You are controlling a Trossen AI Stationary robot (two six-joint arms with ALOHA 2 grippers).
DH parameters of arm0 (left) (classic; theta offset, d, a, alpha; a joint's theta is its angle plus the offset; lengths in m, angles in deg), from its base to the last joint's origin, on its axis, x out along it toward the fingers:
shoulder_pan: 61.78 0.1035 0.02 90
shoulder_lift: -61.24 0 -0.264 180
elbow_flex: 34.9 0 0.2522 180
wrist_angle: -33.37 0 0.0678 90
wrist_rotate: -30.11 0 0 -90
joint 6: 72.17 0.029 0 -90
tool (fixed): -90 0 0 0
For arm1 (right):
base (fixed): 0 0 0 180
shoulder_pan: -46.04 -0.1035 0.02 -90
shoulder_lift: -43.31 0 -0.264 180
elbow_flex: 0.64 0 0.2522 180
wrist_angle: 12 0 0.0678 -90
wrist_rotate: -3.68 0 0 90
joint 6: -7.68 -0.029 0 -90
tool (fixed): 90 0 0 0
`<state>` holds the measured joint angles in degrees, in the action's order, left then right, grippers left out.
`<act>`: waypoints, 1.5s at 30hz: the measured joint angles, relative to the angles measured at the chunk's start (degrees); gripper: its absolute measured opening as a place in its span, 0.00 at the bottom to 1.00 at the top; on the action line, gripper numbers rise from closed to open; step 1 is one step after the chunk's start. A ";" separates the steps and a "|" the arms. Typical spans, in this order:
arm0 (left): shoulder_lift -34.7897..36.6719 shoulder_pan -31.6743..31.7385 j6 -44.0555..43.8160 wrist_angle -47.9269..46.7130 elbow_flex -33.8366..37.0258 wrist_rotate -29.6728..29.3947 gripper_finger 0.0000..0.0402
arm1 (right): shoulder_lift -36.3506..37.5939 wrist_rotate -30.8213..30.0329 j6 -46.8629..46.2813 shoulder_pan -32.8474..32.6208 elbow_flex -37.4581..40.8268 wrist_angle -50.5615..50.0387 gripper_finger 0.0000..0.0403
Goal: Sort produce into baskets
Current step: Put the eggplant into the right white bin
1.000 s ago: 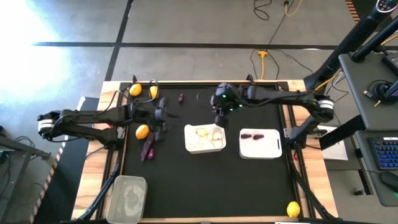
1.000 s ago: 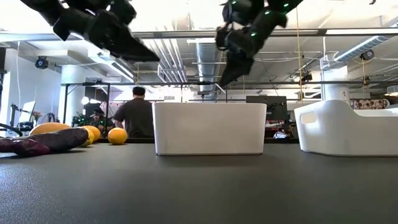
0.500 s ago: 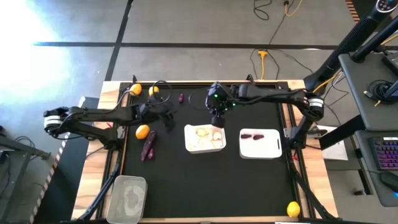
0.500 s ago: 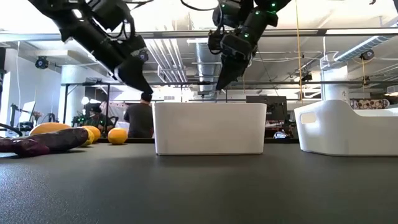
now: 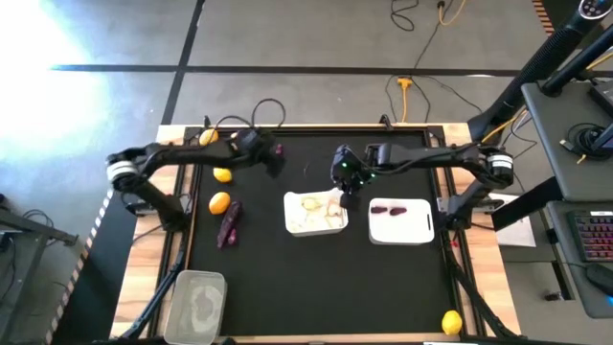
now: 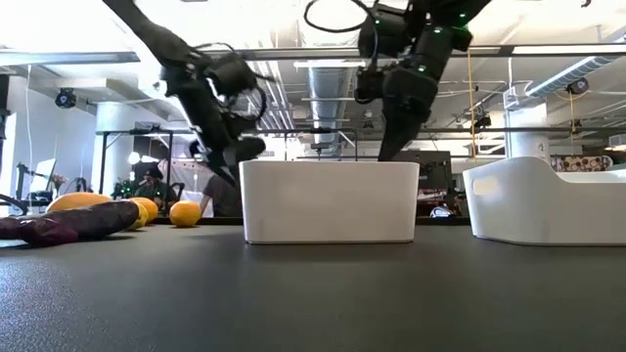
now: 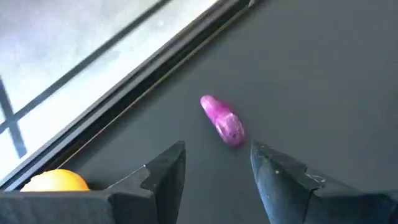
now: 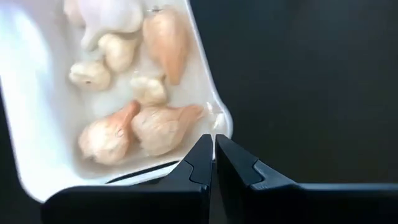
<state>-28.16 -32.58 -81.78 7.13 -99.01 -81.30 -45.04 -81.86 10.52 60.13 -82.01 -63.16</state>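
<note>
Left gripper point(image 7: 214, 163) (spread) above purple vegetable point(image 7: 222, 121)

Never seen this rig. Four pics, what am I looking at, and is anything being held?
Two dark robot arms at a black table. One camera looks straight down, one sits at table level, one rides each wrist. The left gripper, jaws apart, hovers over a small purple vegetable by the far edge. The right gripper, jaws shut and empty, sits at a corner of the white tray holding garlic bulbs. Another white tray holds purple pieces. Lemons lie loose. Nothing is held.
</note>
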 joint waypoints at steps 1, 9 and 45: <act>-1.84 0.37 0.13 -1.05 -1.50 -0.03 0.41 | 0.78 0.01 -0.30 -0.31 1.19 0.71 0.03; -15.56 5.27 1.51 -14.08 -13.50 -0.12 0.21 | 8.41 -0.02 -4.78 -2.48 11.80 6.94 0.03; -24.51 4.54 5.73 -5.77 -23.85 14.36 0.00 | 22.59 0.03 -19.84 -4.75 22.21 9.42 0.03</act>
<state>-52.67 -28.05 -76.05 1.36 -122.86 -66.94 -22.45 -81.83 -9.32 55.38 -59.81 -53.74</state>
